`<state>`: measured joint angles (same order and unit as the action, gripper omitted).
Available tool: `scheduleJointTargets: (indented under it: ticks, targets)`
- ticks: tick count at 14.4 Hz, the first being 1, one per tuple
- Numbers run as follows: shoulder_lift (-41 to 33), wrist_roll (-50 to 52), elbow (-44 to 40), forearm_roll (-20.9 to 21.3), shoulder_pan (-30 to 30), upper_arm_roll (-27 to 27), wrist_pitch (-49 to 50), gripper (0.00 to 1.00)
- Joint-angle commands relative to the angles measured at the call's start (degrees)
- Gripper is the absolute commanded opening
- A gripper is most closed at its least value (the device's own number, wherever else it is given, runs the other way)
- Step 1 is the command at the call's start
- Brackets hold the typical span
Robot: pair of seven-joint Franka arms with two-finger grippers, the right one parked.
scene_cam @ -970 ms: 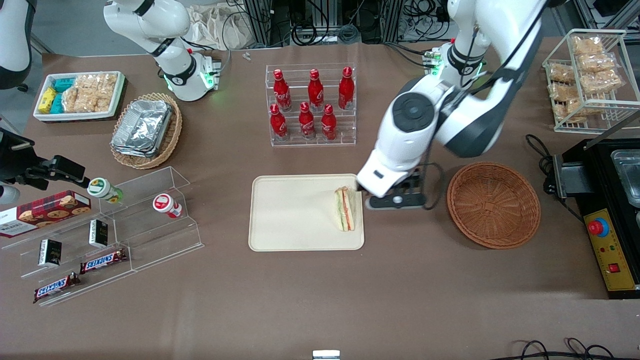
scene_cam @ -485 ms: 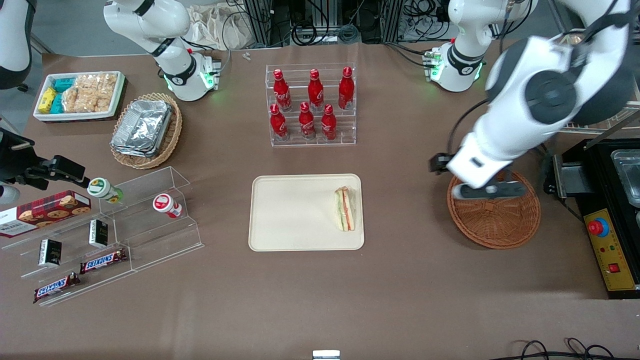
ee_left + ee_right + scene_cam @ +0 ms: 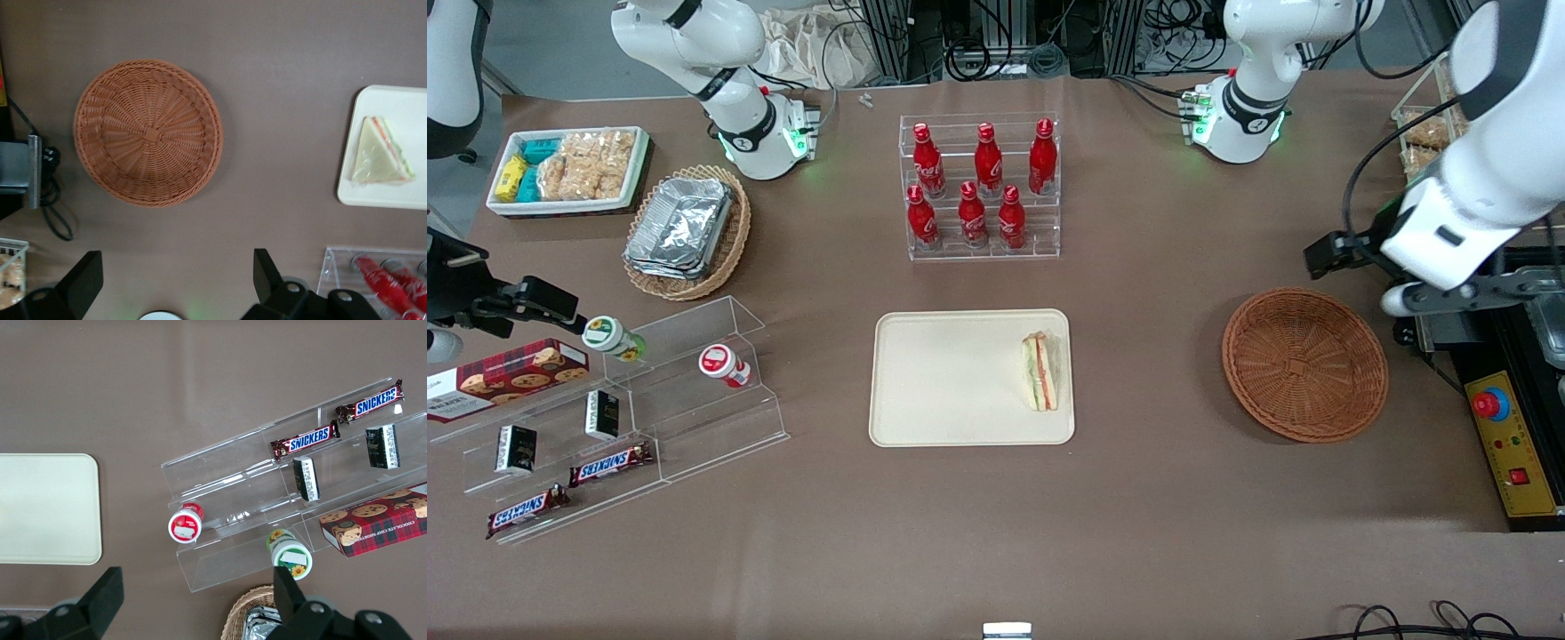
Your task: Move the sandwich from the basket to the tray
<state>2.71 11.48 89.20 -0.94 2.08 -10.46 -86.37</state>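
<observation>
The pincer (image 3: 170,280), jaws spread and empty, has swung away high above the round reddish-brown wicker basket (image 3: 1304,364). The triangular sandwich (image 3: 1040,372) lies well off on the cream rectangular tray (image 3: 951,378); delivery looks finished.

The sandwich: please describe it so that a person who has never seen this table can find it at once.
In the middle of the brown table lies a cream tray, nearer the front camera than the red bottles. The sandwich lies on it, at the edge toward the empty reddish basket; the open gripper hangs farther off. It is the only pale triangular wedge with green and orange-red layers.
</observation>
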Motion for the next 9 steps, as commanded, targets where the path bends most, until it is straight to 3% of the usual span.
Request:
scheduleJointTargets:
  ticks: [1,4,9]
  targets:
    - [-4.54,-6.27,3.77,-1.08,-2.17,3.95,1.03,1.0]
    - [-7.98,-10.15,6.59,-0.38,-4.54,8.17,1.11,1.0]
    - [-7.37,-11.84,4.93,1.47,-4.54,8.26,1.2,1.0]
